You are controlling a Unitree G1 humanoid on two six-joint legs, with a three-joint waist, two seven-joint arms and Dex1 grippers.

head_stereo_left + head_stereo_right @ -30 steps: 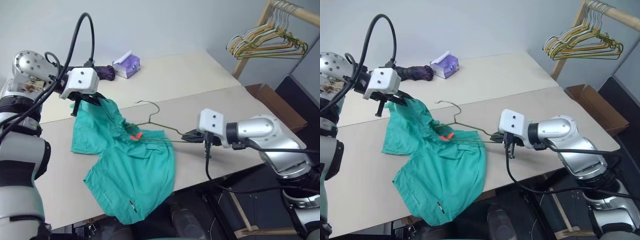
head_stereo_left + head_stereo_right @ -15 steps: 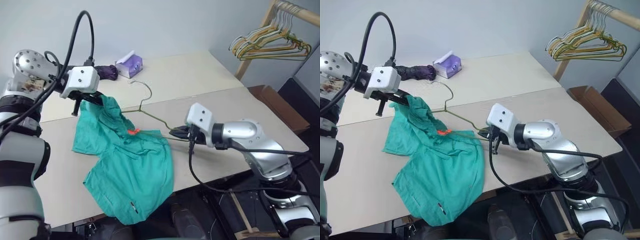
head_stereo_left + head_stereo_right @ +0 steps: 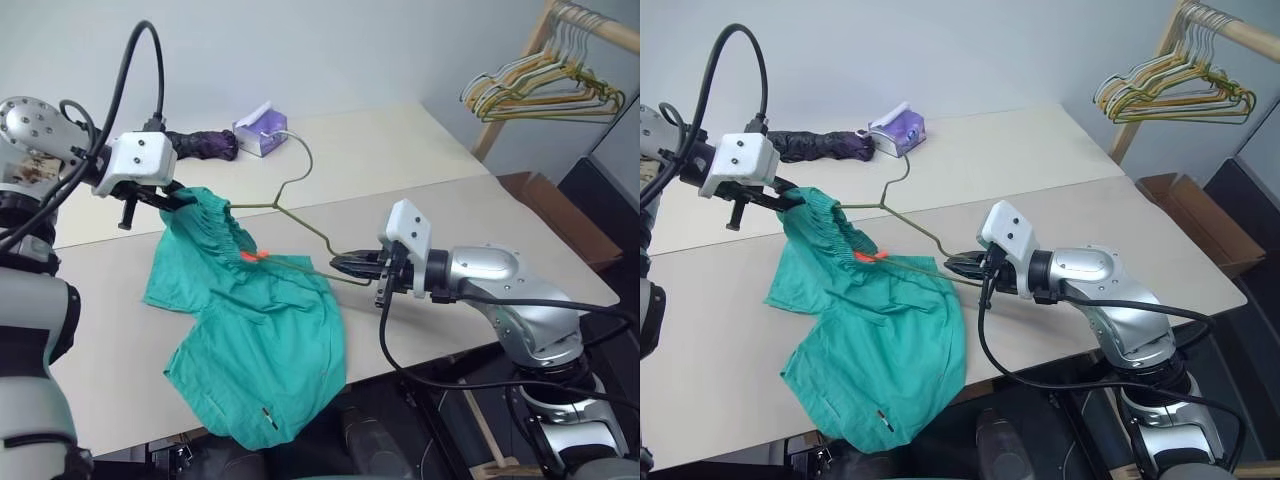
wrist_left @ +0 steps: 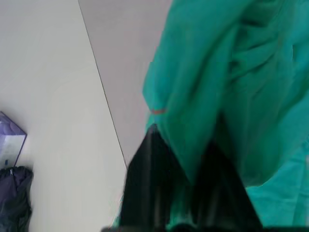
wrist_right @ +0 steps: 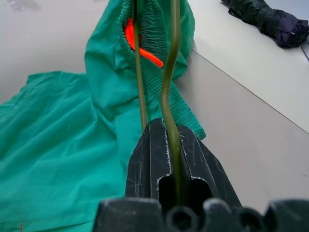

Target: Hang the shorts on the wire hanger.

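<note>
Right gripper (image 3: 345, 264): pressed together on the hanger's wire at its right end; in the right wrist view the olive wire runs between the 2 black fingers (image 5: 154, 150).
Left gripper (image 3: 183, 199): raised over the table's left side, with the waistband of the shorts bunched between its 2 fingers (image 4: 149, 164); cloth fills the gap, so the fingers stand a little apart on it.
Hanger (image 3: 300, 214): thin olive-brown wire, tilted up off the table, hook (image 3: 298, 150) highest and pointing toward the back; its left end goes into the waistband, its right end sits in the right gripper.
Shorts (image 3: 265, 340): teal-green; waistband lifted at the upper left, the rest spread on the table, 1 leg hanging over the front edge. An orange tag (image 3: 252, 256) shows at the waistband, just beside the wire.
Table (image 3: 470, 215): beige, 2 tops side by side with a seam between them.
Umbrella (image 3: 203, 145): dark, folded, lying at the back of the far top.
Tissue box (image 3: 260, 130): purple, just beside the umbrella.
Rack (image 3: 545, 30): wooden, at the right rear, carrying a bunch of hangers (image 3: 535, 95).
Box (image 3: 555, 215): brown cardboard, on the floor past the table's right end.
</note>
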